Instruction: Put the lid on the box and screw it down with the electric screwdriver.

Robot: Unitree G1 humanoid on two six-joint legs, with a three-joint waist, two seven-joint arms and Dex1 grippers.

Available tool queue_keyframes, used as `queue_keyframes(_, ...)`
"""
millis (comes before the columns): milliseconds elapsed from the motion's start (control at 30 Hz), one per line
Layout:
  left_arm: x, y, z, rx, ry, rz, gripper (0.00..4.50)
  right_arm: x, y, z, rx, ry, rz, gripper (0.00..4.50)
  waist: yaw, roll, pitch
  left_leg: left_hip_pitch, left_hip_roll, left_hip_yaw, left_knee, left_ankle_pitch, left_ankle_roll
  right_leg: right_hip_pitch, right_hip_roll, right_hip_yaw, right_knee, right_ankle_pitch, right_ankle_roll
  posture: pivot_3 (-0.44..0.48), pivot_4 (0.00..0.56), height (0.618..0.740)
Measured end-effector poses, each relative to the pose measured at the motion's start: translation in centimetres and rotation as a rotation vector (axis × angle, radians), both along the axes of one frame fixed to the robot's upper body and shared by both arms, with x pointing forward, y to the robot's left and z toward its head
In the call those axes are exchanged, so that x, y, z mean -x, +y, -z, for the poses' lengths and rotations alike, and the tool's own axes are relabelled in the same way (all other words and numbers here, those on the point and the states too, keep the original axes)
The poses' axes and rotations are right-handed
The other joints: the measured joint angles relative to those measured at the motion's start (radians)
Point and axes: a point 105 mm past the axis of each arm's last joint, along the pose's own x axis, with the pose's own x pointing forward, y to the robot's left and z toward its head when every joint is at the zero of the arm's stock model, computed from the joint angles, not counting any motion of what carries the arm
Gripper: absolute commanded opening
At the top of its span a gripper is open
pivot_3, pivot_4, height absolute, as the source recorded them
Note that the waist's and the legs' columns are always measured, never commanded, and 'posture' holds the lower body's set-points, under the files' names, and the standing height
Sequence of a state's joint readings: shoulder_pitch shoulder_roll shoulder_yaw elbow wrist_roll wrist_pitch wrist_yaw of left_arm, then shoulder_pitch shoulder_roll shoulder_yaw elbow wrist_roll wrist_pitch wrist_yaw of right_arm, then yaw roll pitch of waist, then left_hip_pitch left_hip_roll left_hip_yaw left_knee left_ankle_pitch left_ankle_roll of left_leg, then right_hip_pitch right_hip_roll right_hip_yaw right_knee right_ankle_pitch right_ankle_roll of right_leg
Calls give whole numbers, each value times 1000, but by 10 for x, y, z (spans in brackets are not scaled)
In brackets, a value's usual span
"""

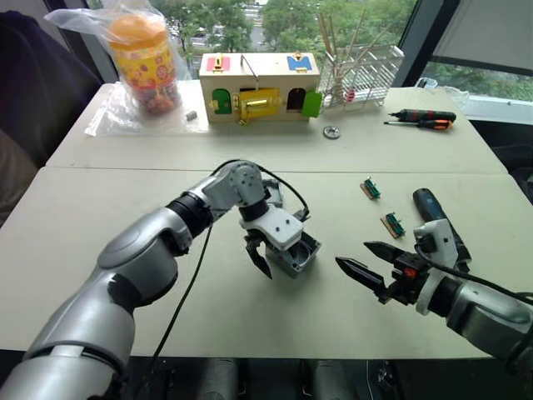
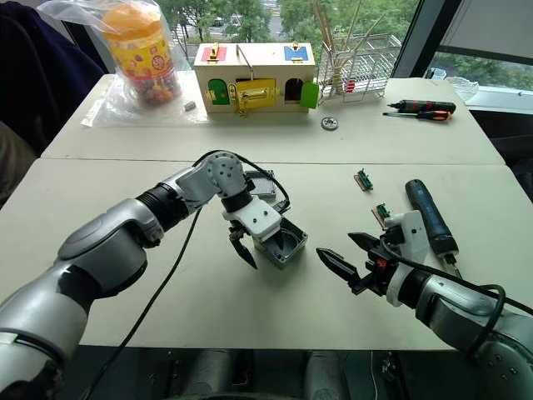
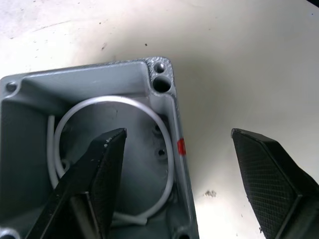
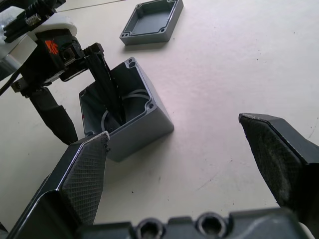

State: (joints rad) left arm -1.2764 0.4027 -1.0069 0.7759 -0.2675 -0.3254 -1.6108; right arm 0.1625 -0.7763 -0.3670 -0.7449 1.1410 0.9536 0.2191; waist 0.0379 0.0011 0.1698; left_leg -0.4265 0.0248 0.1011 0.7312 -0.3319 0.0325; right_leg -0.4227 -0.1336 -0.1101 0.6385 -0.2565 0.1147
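One box (image 2: pixel 283 243), one lid (image 4: pixel 152 21), uncovered.

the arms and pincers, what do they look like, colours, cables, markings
Both arms have glossy silver-grey shells with black joint bands. A black cable runs along the left arm to its wrist. The left pincer has a white housing and two tapered black fingers; a red mark shows on its black mount. The right pincer has pointed black fingers with cross-hatched pads.

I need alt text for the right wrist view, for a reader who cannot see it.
The left gripper straddles one wall of the open grey box, one black finger inside and one outside. The lid lies apart on the table behind it, and the right gripper frames the scene, open.
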Motion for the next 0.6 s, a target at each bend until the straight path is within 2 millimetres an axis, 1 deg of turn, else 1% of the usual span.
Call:
queue_keyframes(67,-6,8,-21,23,-13,-54,3163,2,-1,-2,20,4,-25,4500,0,0,0,0,1,0,0,0,0,0,0,0,1,0,0,0,150,708)
queue_keyframes(167,-13,18,-71,156,6,-186,3163,3,-8,-17,71,-24,-59,4500,1,0,0,0,1,0,0,0,0,0,0,0,1,0,0,0,150,708)
queue_keyframes(200,-17,21,-85,202,9,-234,3163,2,-10,-23,85,-38,-65,4500,2,0,0,0,1,0,1,0,0,0,0,0,1,0,0,0,150,708)
queue_keyframes(233,-25,22,-98,268,14,-311,3163,1,-11,-29,100,-53,-83,4500,3,0,0,0,0,0,1,0,0,1,0,0,1,0,0,0,150,708)
queue_keyframes(300,-44,21,-112,377,7,-487,3163,-4,-13,-42,127,-87,-105,4500,3,0,0,1,0,-1,2,0,0,2,0,0,1,0,0,0,150,708)
queue_keyframes(367,-70,19,-112,446,22,-744,3163,-11,-13,-55,150,-126,-131,4500,3,0,0,1,-1,-1,3,0,1,3,0,0,2,0,1,0,150,708)
queue_keyframes(400,-84,21,-106,432,33,-907,3163,-15,-12,-64,161,-152,-151,4500,2,-1,0,0,-2,-1,3,0,1,2,0,0,2,0,1,0,150,708)
queue_keyframes(433,-92,24,-100,400,43,-1026,3163,-18,-9,-69,167,-169,-170,4500,1,-1,1,0,-3,-1,2,0,1,2,0,0,4,0,1,0,150,708)
queue_keyframes(467,-99,29,-91,368,62,-1156,3163,-21,-5,-75,171,-188,-198,4500,-1,-1,1,0,-3,-1,2,-1,1,1,0,0,5,0,2,0,150,708)
queue_keyframes(533,-107,35,-75,310,86,-1356,3163,-28,6,-80,178,-209,-253,4500,-3,-2,1,-1,-3,-1,1,0,1,-1,0,0,5,0,2,0,150,708)
queue_keyframes(600,-110,35,-62,279,112,-1496,3163,-32,16,-82,187,-219,-300,4500,-2,-2,1,-2,-3,0,1,0,0,-2,0,0,6,0,2,0,150,708)
